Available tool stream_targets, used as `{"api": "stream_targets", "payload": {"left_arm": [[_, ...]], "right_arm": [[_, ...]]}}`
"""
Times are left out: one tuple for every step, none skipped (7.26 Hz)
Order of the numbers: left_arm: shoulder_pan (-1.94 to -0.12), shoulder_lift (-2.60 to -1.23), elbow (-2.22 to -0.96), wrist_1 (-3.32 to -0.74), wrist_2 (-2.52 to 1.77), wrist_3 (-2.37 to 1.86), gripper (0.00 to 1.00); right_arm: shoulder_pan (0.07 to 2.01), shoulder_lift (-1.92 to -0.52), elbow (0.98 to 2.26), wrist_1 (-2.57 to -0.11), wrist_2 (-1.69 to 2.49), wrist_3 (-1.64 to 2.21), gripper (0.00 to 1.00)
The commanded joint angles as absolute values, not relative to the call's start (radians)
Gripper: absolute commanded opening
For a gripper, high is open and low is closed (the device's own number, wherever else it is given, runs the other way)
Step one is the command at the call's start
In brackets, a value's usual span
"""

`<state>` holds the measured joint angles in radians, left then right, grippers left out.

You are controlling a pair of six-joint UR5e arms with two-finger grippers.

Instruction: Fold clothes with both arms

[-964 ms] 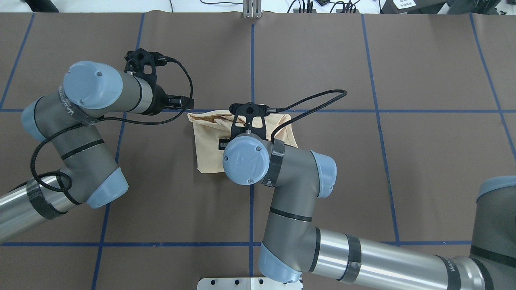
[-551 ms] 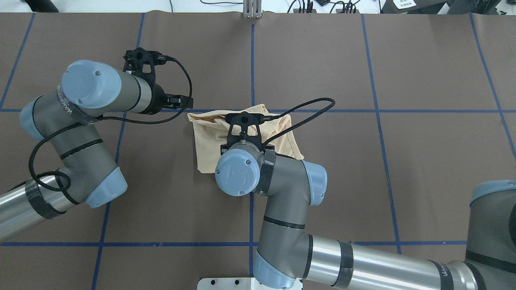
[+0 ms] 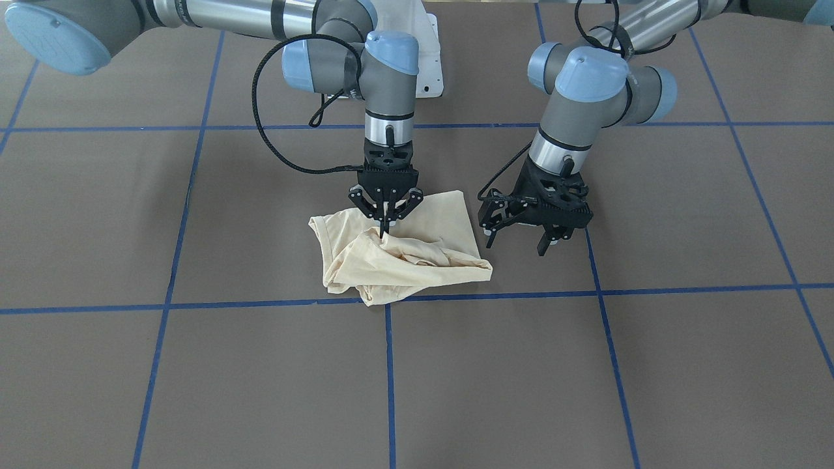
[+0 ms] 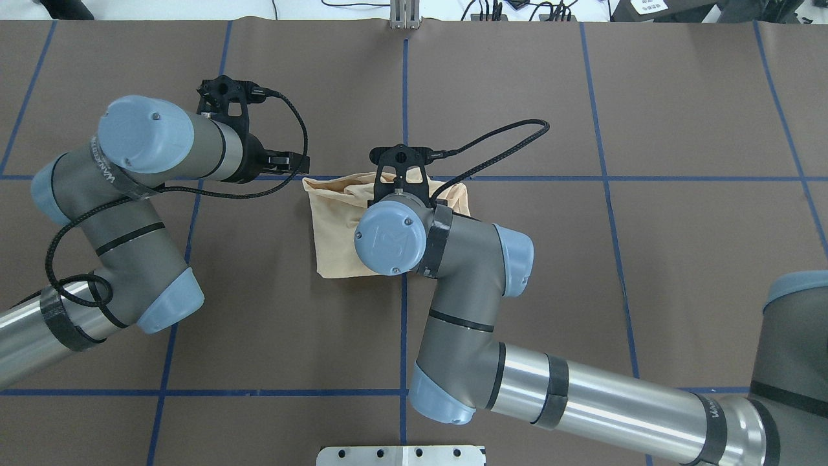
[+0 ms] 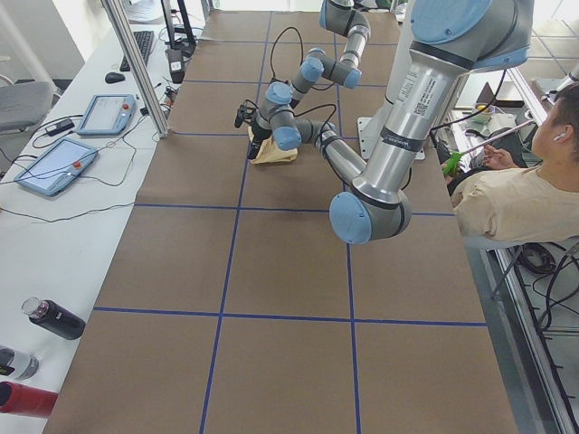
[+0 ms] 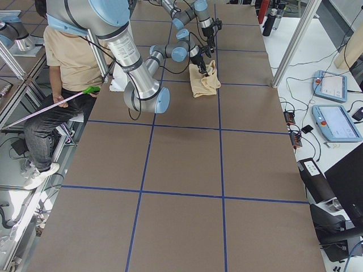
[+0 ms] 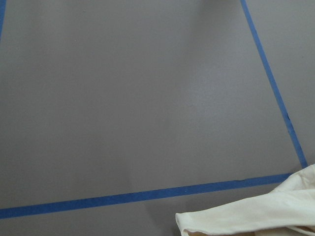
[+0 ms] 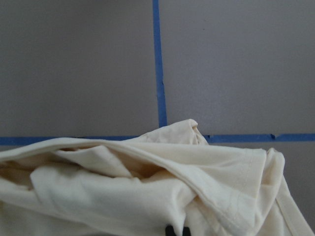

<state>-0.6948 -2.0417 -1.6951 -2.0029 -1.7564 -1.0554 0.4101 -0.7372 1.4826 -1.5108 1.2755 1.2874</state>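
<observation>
The cream shirt [image 3: 417,260] lies bunched and partly folded on the brown table near the centre grid crossing; its print is hidden. It also shows in the overhead view [image 4: 336,220] and both wrist views [image 8: 123,187] [image 7: 266,211]. My right gripper [image 3: 384,227] points down at a slant and is shut on a raised fold of the shirt. In the overhead view it is hidden under its own wrist. My left gripper [image 3: 515,242] is open and empty. It hovers just beside the shirt's edge on my left [image 4: 294,163], not touching it.
The brown table cover [image 4: 582,97] carries blue tape grid lines. A white pedestal base [image 4: 401,456] sits at the near edge. Tablets and bottles lie on the side bench [image 5: 54,163]. A seated person [image 5: 525,199] is beside the table.
My right gripper drew back toward the robot, then moved away again toward the far side; the shirt's far edge lies flatter. The left arm has hardly moved.
</observation>
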Motion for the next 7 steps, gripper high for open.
{"api": "stream_targets", "payload": {"left_arm": [[-0.696, -2.042, -1.695, -2.003, -1.756, -1.055, 1.0], [-0.696, -2.042, -1.695, -2.003, -1.756, -1.055, 1.0], [-0.695, -2.042, -1.695, -2.003, -1.756, -1.055, 1.0], [-0.696, -2.042, -1.697, -2.003, -1.756, -1.055, 1.0], [-0.696, -2.042, -1.709, -2.002, -1.764, -1.055, 1.0], [-0.722, -2.04, -1.732, -1.991, -1.823, -1.051, 1.0], [-0.756, -1.989, -1.788, -1.987, -1.885, -0.976, 1.0]], "right_arm": [[0.495, -0.72, 1.392, -1.45, 1.282, 1.195, 0.0], [0.521, -0.704, 1.258, -1.292, 1.281, 1.172, 0.99], [0.547, -0.672, 1.206, -1.243, 1.305, 1.17, 1.0], [0.584, -0.646, 1.207, -1.243, 1.413, 1.17, 1.0], [0.598, -0.635, 1.21, -1.241, 1.458, 1.152, 1.0], [0.629, -0.635, 1.216, -1.243, 1.533, 1.146, 1.0], [0.687, -0.65, 1.232, -1.252, 1.678, 1.137, 1.0]]}}
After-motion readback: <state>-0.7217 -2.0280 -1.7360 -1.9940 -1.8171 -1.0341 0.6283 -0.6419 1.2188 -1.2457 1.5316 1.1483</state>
